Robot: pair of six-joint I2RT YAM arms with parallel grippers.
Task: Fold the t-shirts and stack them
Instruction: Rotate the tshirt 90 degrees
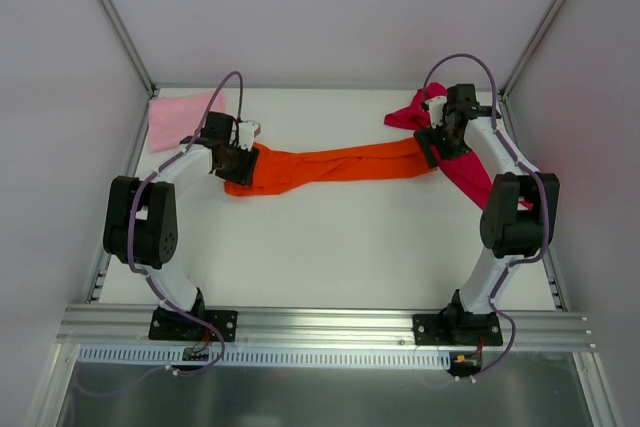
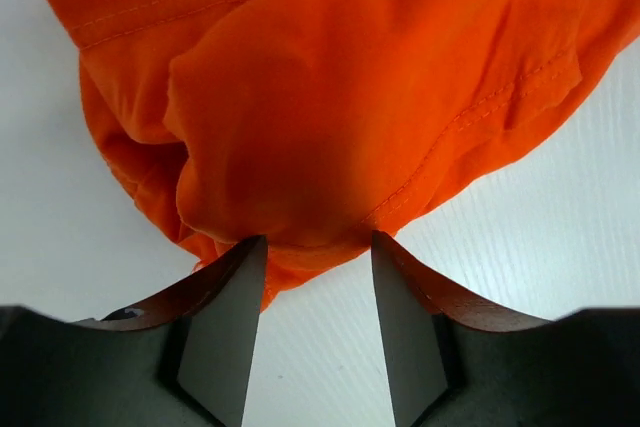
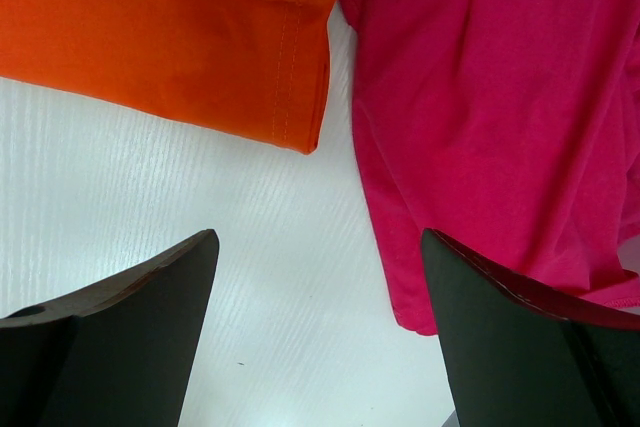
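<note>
An orange shirt point(image 1: 330, 167) lies stretched in a long band across the far middle of the white counter point(image 1: 340, 247), probably laid out for folding. The left hand point(image 1: 235, 160) sits at its bunched left end, fingers part-spread around cloth; whether it pinches is unclear. The right hand point(image 3: 318, 237) hangs wide open and holds nothing, between the band's right end and a crumpled magenta shirt point(image 1: 408, 113). A pink shirt point(image 1: 180, 119) lies flat, far left. No container shows.

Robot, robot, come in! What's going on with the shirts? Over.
Left gripper open, jaws at orange t-shirt, bunched end. Right gripper open, empty, beside magenta t-shirt. Orange unfolded; nothing blocking.
</note>
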